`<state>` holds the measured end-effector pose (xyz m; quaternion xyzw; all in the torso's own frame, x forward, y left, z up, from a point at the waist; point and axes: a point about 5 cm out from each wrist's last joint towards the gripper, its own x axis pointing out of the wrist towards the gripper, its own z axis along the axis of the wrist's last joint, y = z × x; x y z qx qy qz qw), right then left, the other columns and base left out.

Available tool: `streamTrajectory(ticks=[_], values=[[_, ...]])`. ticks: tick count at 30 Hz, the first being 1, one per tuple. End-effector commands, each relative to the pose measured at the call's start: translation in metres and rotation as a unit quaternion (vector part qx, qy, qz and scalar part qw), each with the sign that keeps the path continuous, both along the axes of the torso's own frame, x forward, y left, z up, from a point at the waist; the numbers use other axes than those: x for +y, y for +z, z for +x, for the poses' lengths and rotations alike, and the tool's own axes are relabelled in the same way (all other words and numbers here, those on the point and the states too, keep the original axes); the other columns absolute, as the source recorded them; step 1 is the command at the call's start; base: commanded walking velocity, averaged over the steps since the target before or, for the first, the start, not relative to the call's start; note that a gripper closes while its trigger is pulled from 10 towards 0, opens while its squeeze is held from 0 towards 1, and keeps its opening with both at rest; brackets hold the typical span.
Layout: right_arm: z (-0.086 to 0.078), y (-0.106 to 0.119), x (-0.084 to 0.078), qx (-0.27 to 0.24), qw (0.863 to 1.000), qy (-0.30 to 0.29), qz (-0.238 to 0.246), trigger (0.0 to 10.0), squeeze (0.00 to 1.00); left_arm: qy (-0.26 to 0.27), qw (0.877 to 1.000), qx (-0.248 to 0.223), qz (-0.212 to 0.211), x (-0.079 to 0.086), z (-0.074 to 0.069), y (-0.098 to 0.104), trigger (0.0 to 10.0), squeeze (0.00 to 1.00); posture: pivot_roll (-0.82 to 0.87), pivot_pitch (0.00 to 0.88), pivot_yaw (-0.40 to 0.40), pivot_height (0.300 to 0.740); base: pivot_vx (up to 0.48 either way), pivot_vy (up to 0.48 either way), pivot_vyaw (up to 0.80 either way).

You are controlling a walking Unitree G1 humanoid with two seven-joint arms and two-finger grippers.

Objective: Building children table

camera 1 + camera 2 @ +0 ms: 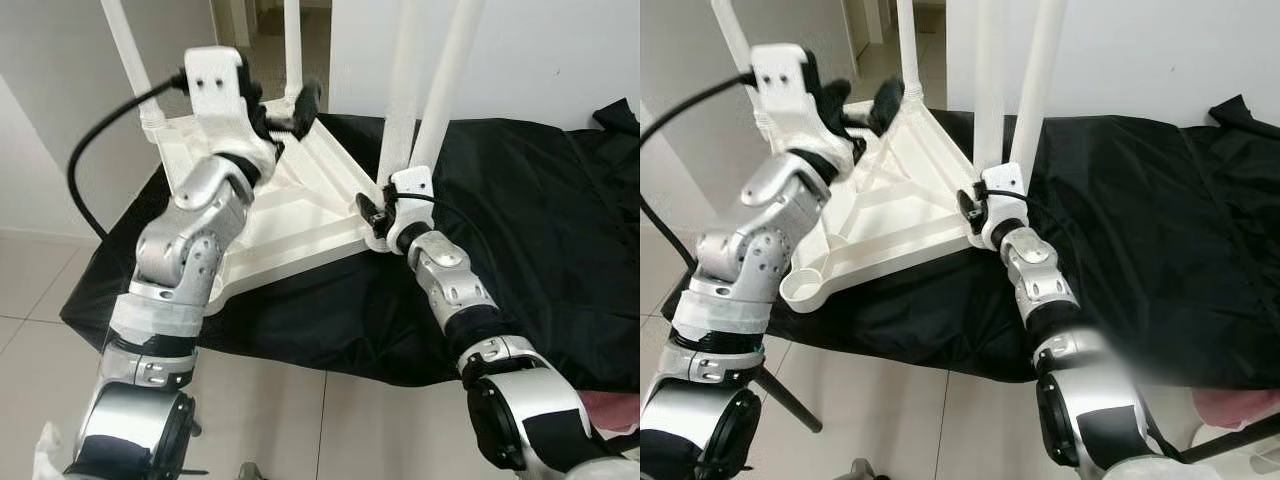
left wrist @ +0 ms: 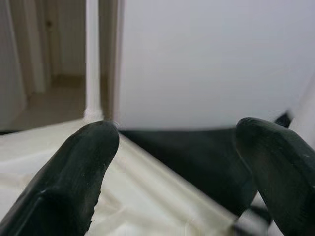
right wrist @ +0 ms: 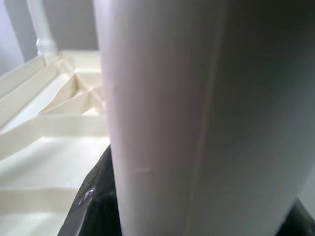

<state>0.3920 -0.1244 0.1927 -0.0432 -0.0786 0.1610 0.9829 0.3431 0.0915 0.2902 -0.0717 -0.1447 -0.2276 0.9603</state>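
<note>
1. Left eye view: the white tabletop [image 1: 290,225] was seen lying upside down on a black cloth [image 1: 520,220], ribbed underside up, and it serves as the landmark for all places below.
2. White legs stood upright from three of the tabletop's corners; the near-right leg [image 1: 440,90] rose from the corner closest to the right arm, and the far leg [image 1: 293,50] stood at the corner farthest from the robot.
3. The right gripper [image 1: 380,215] was placed at the base of the near-right leg, just above that corner. In the right wrist view the leg [image 3: 197,118] was pressed very close, but whether the fingers were closed on it could not be told.
4. The left gripper [image 1: 290,115] was held above the tabletop's far part, near the far leg, with its fingers [image 2: 74,182] spread apart and nothing between them.
5. The step in hand was judged to be seating or tightening the near-right leg.
6. The next move was judged to call for a firm twist at that leg's base, with the tabletop steadied against sliding on the cloth.
</note>
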Motion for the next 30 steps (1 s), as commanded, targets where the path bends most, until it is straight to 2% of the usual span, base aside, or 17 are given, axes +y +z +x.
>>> streamTrajectory(ticks=[1,4,6,10,12,14,19,23,24,27,30], values=[[-0.001,0.012,0.004,-0.031,0.999,0.015,0.017,10.0,0.00,0.013,0.998,0.037,0.038,0.000,0.005,-0.021,10.0,0.00,0.04,0.030,0.038,0.740,0.000,0.000,0.00],[-0.007,0.016,0.006,-0.056,0.998,0.032,0.027,10.0,0.00,0.028,0.996,0.068,0.048,0.003,0.008,-0.034,10.0,0.00,0.04,0.038,0.040,0.740,0.000,0.000,0.00],[-0.007,0.016,0.006,-0.056,0.998,0.032,0.027,10.0,0.00,0.028,0.996,0.068,0.048,0.003,0.008,-0.034,10.0,0.00,0.04,0.038,0.040,0.740,0.000,0.000,0.00],[-0.018,0.025,0.005,-0.089,0.994,0.046,0.044,10.0,0.00,0.056,0.990,0.114,0.058,0.012,0.012,-0.053,10.0,0.00,0.04,0.042,0.046,0.740,0.000,0.000,0.00],[-0.018,0.025,0.005,-0.089,0.994,0.046,0.044,10.0,0.00,0.056,0.990,0.114,0.058,0.012,0.012,-0.053,10.0,0.00,0.04,0.042,0.046,0.740,0.000,0.000,0.00],[-0.031,0.031,-0.001,-0.113,0.990,0.051,0.068,10.0,0.00,0.050,0.987,0.115,0.096,0.014,0.008,-0.066,10.0,0.00,0.03,0.049,0.054,0.740,0.000,0.000,0.00],[-0.036,0.032,-0.003,-0.125,0.988,0.050,0.073,10.0,0.00,0.045,0.987,0.116,0.101,0.013,0.005,-0.070,10.0,0.00,0.02,0.051,0.058,0.740,0.000,0.000,0.00],[-0.048,0.029,-0.006,-0.141,0.986,0.033,0.081,10.0,0.00,0.035,0.990,0.103,0.092,0.011,-0.001,-0.074,10.0,0.00,0.01,0.048,0.064,0.740,0.000,0.000,0.00],[-0.054,0.024,-0.007,-0.143,0.986,0.020,0.085,10.0,0.00,0.032,0.992,0.086,0.082,0.009,-0.005,-0.075,10.0,0.00,0.00,0.045,0.069,0.740,0.000,0.000,0.00],[-0.068,0.008,-0.004,-0.122,0.989,-0.004,0.081,10.0,0.00,0.028,0.997,0.034,0.063,0.003,-0.017,-0.075,10.0,0.00,-0.01,0.038,0.076,0.740,0.000,0.000,0.00],[-0.073,0.002,-0.001,-0.104,0.991,-0.015,0.083,10.0,0.00,0.021,0.998,0.029,0.052,0.001,-0.021,-0.075,10.0,0.00,-0.02,0.033,0.083,0.740,0.000,0.000,0.00]])
